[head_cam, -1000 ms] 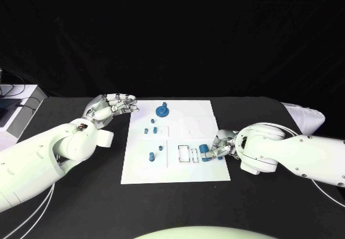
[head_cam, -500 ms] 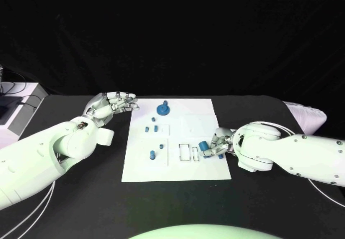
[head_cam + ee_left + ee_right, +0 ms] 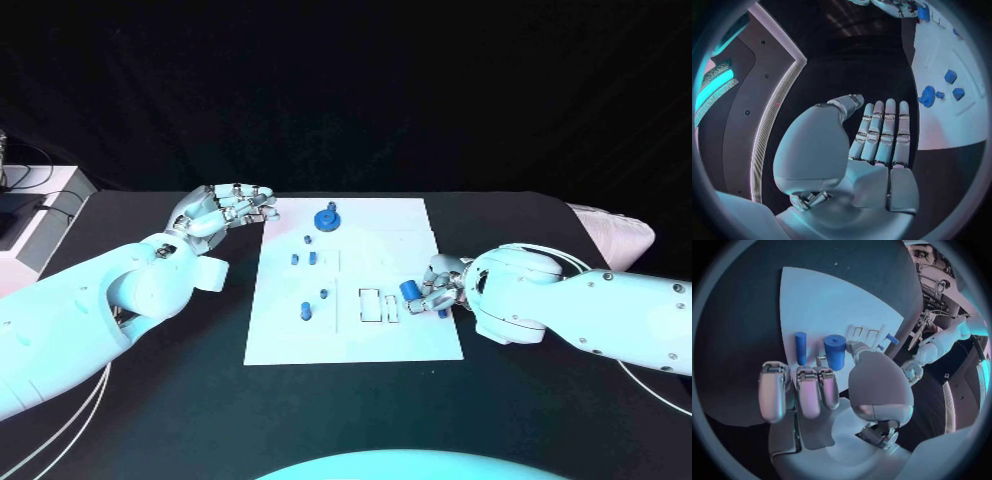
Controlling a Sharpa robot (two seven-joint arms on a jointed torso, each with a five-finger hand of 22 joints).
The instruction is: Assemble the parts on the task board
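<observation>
The white task board (image 3: pixel 361 335) lies in the middle of the table. My right hand (image 3: pixel 440 288) is at its right edge, thumb and fingertips around a short blue cylinder (image 3: pixel 410 291) held upright just above the board. In the right wrist view the thumb touches the cylinder (image 3: pixel 835 351) and a thin blue peg (image 3: pixel 801 347) lies beside it. A blue round knob (image 3: pixel 329 219) stands at the board's far edge. Several small blue parts (image 3: pixel 306 311) sit down the left half. My left hand (image 3: pixel 224 210) hovers off the board's far left corner, holding nothing, fingers loosely curled.
Two white slotted frames (image 3: pixel 379 306) sit on the board just left of the cylinder. A white bundle (image 3: pixel 616 235) lies at the table's right edge. Grey equipment with cables (image 3: pixel 26 215) stands at the far left. Bare black table surrounds the board.
My right hand and the blue cylinder have crept slightly toward the far side of the board. The left hand has stayed where it was.
</observation>
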